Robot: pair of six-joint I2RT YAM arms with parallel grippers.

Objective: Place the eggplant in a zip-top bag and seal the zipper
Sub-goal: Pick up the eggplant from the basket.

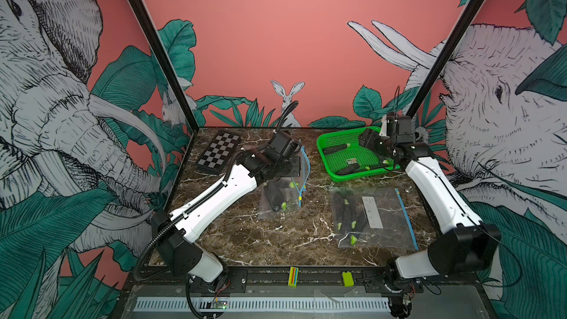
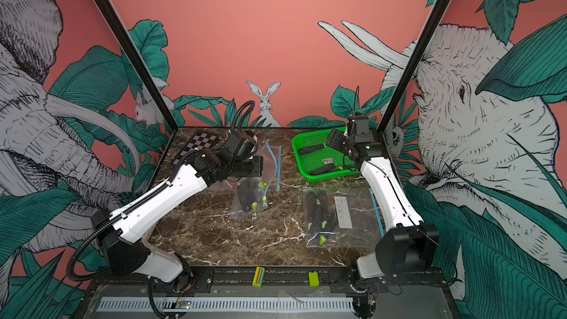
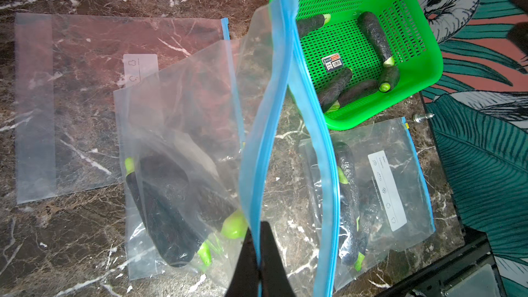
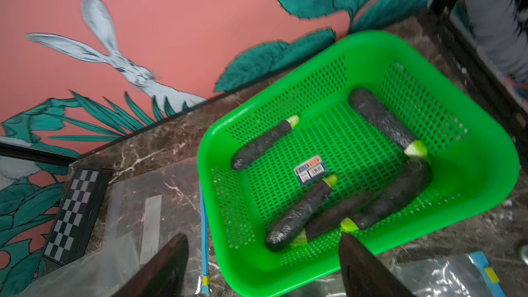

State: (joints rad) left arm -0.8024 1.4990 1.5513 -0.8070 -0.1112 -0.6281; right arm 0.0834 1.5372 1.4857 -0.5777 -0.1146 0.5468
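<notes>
Marble, brown with white veins, forms the table (image 1: 276, 240). In both top views, the green basket (image 1: 362, 175) stands at the far right of the table, with dark eggplants (image 1: 336, 148) on its floor. The right gripper (image 1: 366, 142) hangs above the basket, apart from its contents. The left gripper (image 2: 260, 167) sits at the raised mouth of the open bag (image 2: 245, 201), near the middle of the table. Dark eggplants with green stems lie in the lower part of this bag. A second bag (image 1: 377, 219) lies flat at the near right and also has eggplants inside. A checkerboard (image 1: 219, 151) lies at the far left.

Left wrist view:
- The left gripper's fingers (image 3: 274, 258) are pressed together on one lip of the open bag's blue zipper (image 3: 254, 172).
- The other lip bows away from the first, so the mouth gapes.
- Eggplants rest inside the bag, against the table.
- A third bag (image 3: 71, 95), flat and clear, lies partly beneath the open bag.
- The basket is visible past the zipper and holds five eggplants.
- The second bag lies just beside the basket.

Right wrist view:
- The right gripper's fingers (image 4: 165, 264) stand wide apart with nothing between them, over the basket's near rim.
- One eggplant lies alone along one side of the basket floor, and another lies along the opposite wall.
- The remaining three eggplants lie along the near wall, touching one another.
- A barcode sticker (image 4: 310, 170) is fixed to the basket floor between them.
</notes>
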